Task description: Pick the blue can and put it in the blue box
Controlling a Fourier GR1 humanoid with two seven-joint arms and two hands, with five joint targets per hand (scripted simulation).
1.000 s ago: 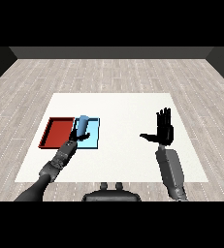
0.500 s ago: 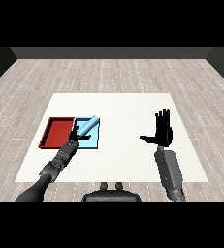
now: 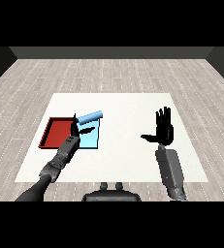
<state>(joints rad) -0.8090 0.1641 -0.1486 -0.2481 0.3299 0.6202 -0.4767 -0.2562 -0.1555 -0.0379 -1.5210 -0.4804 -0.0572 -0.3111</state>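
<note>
the right hand (image 3: 164,131) has its fingers straight and spread, thumb out to the side, holding nothing above the white table (image 3: 128,160). the left hand (image 3: 77,130) is open too, fingers loose, thumb out to the right. just beyond its fingertips the blue can (image 3: 90,117) lies tipped on its side across the far edge of the light blue tray (image 3: 91,140), with the red tray (image 3: 57,133) touching that tray's left side. past the table a pale plank floor (image 3: 113,72) runs back to a dark wall (image 3: 113,52).
</note>
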